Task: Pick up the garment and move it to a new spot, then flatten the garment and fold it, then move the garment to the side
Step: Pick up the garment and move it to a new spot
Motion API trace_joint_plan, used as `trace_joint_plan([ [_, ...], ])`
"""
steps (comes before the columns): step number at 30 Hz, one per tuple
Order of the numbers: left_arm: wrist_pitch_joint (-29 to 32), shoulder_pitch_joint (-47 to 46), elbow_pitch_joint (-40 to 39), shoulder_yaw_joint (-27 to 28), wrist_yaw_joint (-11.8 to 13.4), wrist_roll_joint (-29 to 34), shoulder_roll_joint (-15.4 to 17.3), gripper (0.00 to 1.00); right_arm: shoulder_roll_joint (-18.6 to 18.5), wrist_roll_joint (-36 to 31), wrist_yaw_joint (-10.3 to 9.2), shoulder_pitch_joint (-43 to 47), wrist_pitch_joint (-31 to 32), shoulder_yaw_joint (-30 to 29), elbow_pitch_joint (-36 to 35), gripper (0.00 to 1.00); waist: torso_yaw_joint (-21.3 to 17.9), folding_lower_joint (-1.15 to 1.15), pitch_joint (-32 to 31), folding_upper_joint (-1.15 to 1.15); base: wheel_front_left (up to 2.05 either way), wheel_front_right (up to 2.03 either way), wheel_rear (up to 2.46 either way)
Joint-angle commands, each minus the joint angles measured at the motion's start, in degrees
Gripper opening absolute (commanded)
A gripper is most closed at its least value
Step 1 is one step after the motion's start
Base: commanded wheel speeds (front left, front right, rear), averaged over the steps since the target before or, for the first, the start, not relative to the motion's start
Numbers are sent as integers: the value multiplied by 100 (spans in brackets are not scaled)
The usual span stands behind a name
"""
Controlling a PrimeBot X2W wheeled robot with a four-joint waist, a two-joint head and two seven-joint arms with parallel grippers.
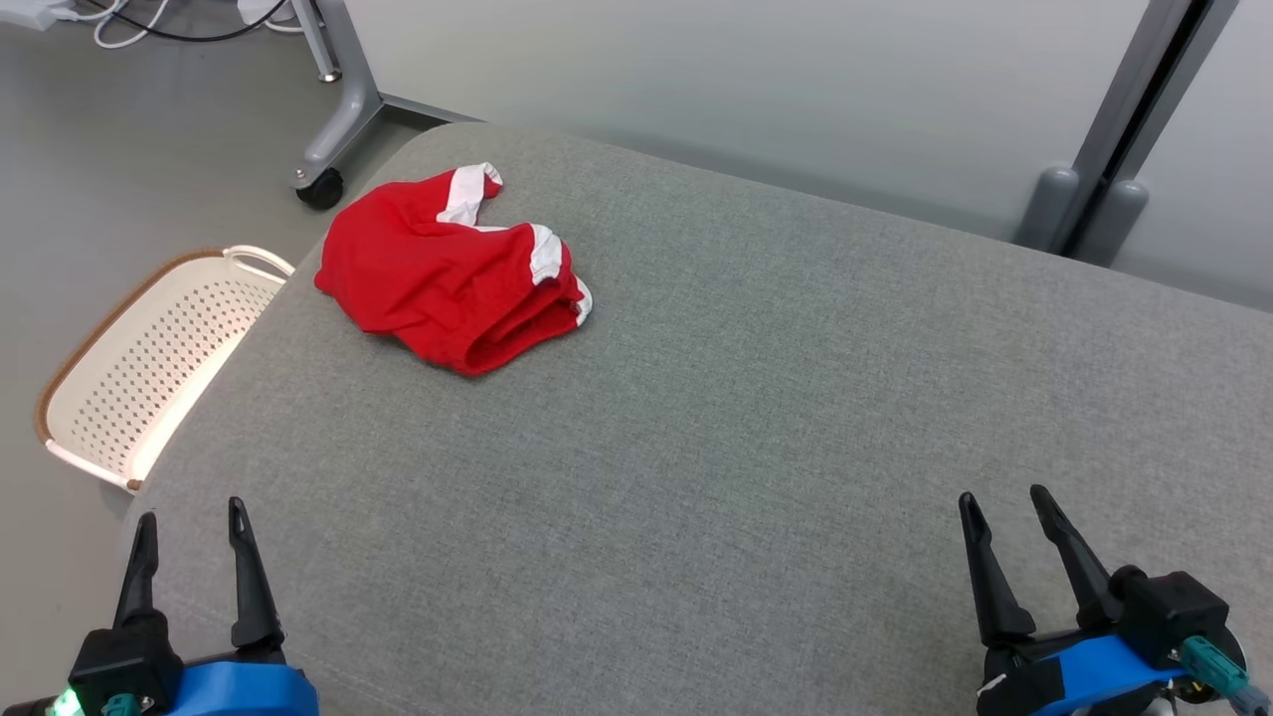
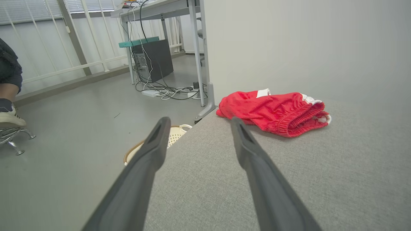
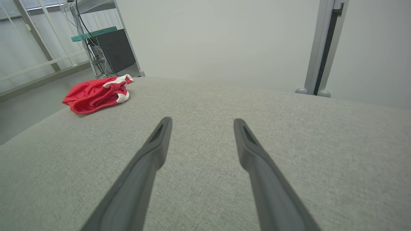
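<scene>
The garment point(image 1: 450, 270) is a pair of red shorts with white trim, lying crumpled near the far left corner of the grey padded table point(image 1: 756, 438). It also lies ahead in the left wrist view point(image 2: 276, 110) and far to the left in the right wrist view point(image 3: 96, 93). My left gripper point(image 1: 192, 519) hovers at the table's near left edge, open and empty, well short of the garment. At the near right, my right gripper point(image 1: 1002, 499) is open too, with nothing between its fingers. Its own view has the gripper point(image 3: 200, 122) over bare fabric.
A white perforated basket point(image 1: 139, 358) with a brown rim sits on the floor beside the table's left edge. A wheeled desk leg point(image 1: 333, 119) stands behind the far left corner. Panels and a grey post point(image 1: 1124, 129) close off the back. A person's foot point(image 2: 9, 117) rests far left.
</scene>
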Motion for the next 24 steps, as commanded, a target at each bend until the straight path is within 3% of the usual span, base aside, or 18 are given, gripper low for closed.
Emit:
trace_joint_plan([
  [1, -15, 68, -19, 32, 19, -12, 10, 100, -55, -41, 1, -43, -17, -2, -34, 100, 22, 0, 13, 0, 0, 0, 0],
  [15, -15, -205, -18, 81, 41, -82, -78, 100, -217, -45, 1, -115, 57, -1, -189, 100, -183, 0, 235, 0, 0, 0, 0],
  [24, -14, -1209, 220, 294, 20, -209, 26, 100, -520, -72, 1, -406, 193, -77, -596, 100, -717, 0, 860, 0, 0, 0, 0],
])
